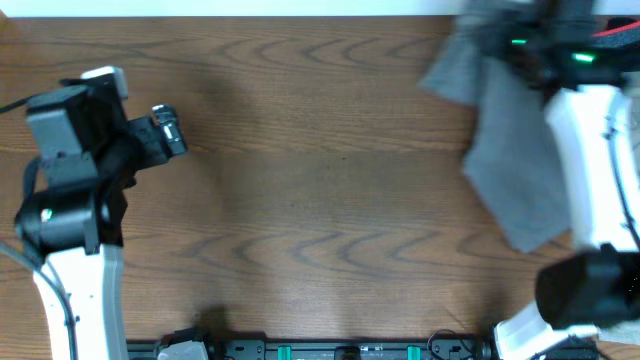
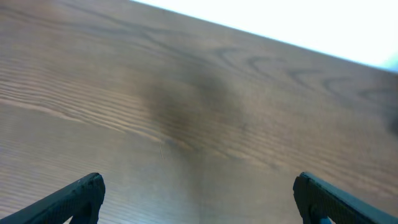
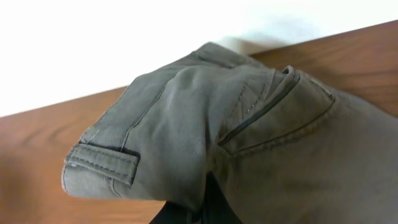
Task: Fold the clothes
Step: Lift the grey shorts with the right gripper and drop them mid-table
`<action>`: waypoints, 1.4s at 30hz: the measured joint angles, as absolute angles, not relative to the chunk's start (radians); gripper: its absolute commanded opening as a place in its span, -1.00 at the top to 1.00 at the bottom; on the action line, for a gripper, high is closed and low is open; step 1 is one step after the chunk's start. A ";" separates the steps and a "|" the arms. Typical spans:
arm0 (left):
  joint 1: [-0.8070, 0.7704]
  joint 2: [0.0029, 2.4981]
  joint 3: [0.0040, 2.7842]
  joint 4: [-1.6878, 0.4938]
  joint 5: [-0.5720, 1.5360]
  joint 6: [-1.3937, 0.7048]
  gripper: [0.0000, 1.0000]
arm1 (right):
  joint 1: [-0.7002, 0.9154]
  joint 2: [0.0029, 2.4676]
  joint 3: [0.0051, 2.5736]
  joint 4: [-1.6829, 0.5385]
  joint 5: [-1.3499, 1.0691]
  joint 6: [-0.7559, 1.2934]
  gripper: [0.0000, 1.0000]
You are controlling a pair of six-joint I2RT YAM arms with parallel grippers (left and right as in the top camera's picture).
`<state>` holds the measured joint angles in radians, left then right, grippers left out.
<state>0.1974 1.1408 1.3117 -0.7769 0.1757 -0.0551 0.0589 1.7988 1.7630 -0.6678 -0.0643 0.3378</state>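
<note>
The gray pants (image 1: 510, 170) are hanging from the raised right hand at about 2 o'clock. The right hand (image 3: 188, 213) seems to be pinching them near the waist, most likely so it can pull them out flat for folding. The left hand (image 2: 199, 185) sits at 9 o'clock with its fingers wide apart and nothing between them, well apart from the pants and maybe ready to help, and no basket or box shows anywhere.
</note>
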 measured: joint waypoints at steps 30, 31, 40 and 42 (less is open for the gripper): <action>0.226 1.104 1.312 -0.805 0.237 -0.055 -0.96 | 0.350 2.098 1.926 -0.593 -0.110 0.268 0.98; 0.226 1.105 1.312 -0.805 0.238 -0.055 -0.96 | 0.324 2.097 1.965 -0.612 -0.101 0.266 0.98; 0.226 1.104 1.312 -0.805 0.240 -0.055 -0.96 | 0.142 2.046 2.143 -0.775 -0.052 0.251 0.98; 0.226 1.104 1.312 -0.805 0.241 -0.055 -0.96 | 0.150 2.043 2.144 -0.790 -0.069 0.244 0.98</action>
